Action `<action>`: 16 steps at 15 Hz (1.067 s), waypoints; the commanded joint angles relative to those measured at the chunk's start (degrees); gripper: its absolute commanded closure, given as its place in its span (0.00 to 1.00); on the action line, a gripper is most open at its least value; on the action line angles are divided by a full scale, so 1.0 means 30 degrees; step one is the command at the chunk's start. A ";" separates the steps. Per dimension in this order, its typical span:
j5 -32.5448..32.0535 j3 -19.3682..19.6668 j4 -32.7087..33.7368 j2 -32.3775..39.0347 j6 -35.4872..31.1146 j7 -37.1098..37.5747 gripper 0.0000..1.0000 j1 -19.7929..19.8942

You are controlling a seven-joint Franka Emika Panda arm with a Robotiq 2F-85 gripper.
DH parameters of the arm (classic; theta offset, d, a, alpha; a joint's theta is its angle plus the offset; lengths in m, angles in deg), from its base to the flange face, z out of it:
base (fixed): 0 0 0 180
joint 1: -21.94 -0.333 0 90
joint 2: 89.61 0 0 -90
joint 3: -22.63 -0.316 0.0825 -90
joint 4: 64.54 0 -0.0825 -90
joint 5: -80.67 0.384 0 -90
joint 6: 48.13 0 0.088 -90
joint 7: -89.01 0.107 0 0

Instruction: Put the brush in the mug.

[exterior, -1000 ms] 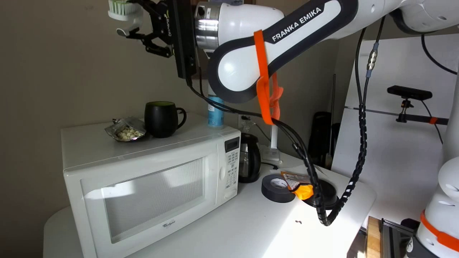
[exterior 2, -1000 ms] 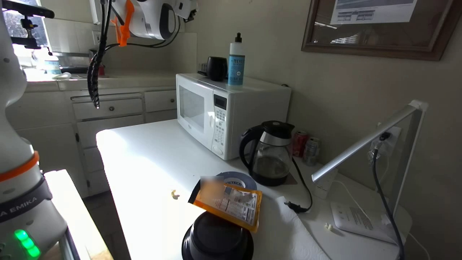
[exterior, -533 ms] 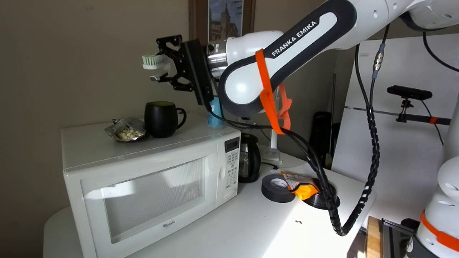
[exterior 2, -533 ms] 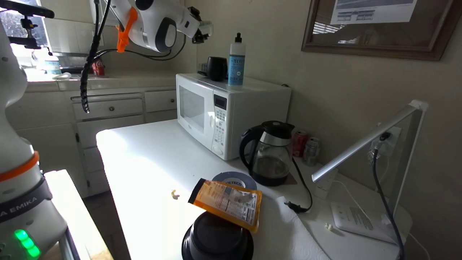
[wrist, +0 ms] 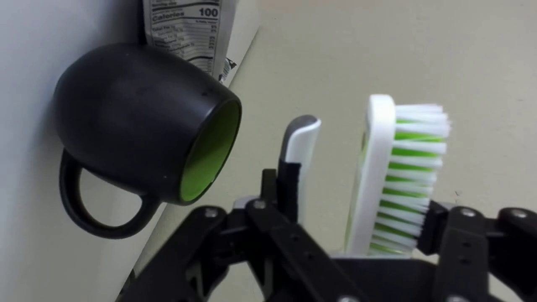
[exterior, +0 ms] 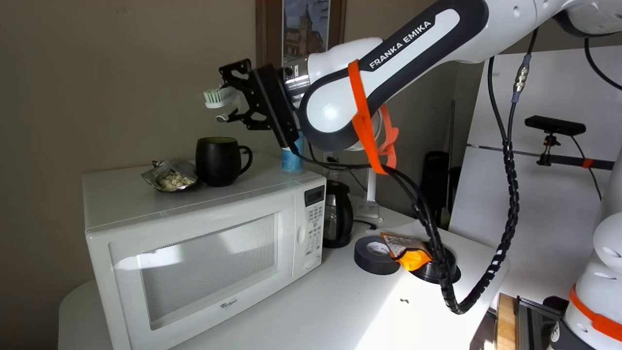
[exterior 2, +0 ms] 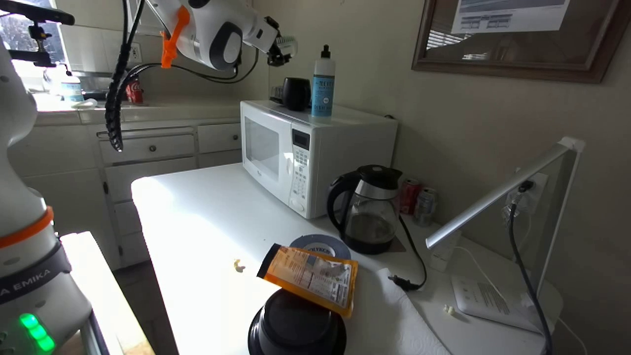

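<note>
Above mug (exterior: 217,164), brush (exterior: 219,98) lower vs. b4

A sunlit white table (exterior 2: 207,212) carries a microwave (exterior 2: 320,158), a glass kettle (exterior 2: 369,217) just beside it, a roll of tape (exterior: 371,262), an upturned black bowl (exterior 2: 296,323), a paper towel (exterior 2: 394,315), a red can (exterior 2: 409,196), a silver can (exterior 2: 425,207), a desk lamp (exterior 2: 498,193) and a few crumbs (exterior 2: 239,266).

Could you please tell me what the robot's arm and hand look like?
The arm is white, with an orange strap tied around it, a black panel lettered FRANKA EMIKA and a silver metal ring. Black cables, partly in ribbed wrapping, loop beneath. The hand is black, with jointed, angular fingers and grey screw heads.
</note>
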 commanded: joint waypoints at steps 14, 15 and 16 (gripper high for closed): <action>-0.2843 0.2994 0.1268 -0.5678 1.5722 -0.9238 0.63 -0.0971; -0.2828 0.3101 0.1592 -0.5824 1.6828 -1.0100 0.63 -0.1098; -0.2995 0.3130 0.1865 -0.5975 1.7761 -1.0721 0.63 -0.1070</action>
